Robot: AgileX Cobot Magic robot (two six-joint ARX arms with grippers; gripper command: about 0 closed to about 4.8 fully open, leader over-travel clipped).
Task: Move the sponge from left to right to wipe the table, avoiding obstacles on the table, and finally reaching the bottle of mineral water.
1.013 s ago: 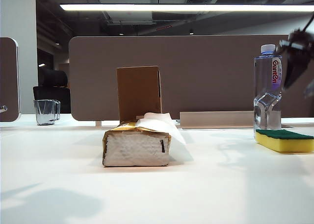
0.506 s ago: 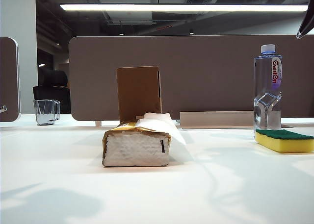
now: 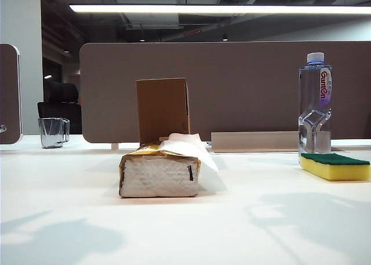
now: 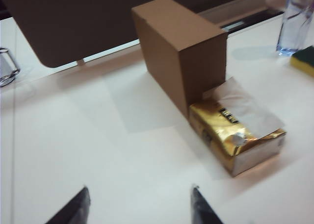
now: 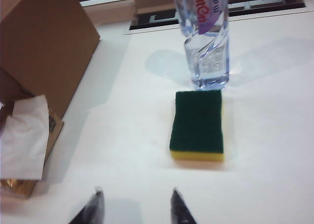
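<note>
Right gripper [image 5: 135, 207] had withdrawn upward out of exterior view since a second ago — jaws spread, nothing between, sponge [image 5: 197, 123] lying released ahead of fingertips, touching bottle of mineral water [image 5: 205, 37]. Left gripper [image 4: 137, 207] spread, empty, tissue pack [image 4: 235, 133] and cardboard box [image 4: 181, 52] beyond. Judged: wipe complete.

Exterior view: dim room behind, one long ceiling strip light [image 3: 220, 8] blown out to white. Table [image 3: 185, 218] bright, washed out, soft grey arm shadows at near left and right. Tissue pack [image 3: 159, 173] throws a short shadow to its right.

Left wrist view: soft all over, slight motion blur; left gripper [image 4: 140, 207] fingertips dark, out of focus; gold wrap ahead of the jaws glares.

Right wrist view: also soft; right gripper [image 5: 135, 207] fingertips blurred; bottle [image 5: 205, 42] casts pale twin shadows ahead of the jaws.
</note>
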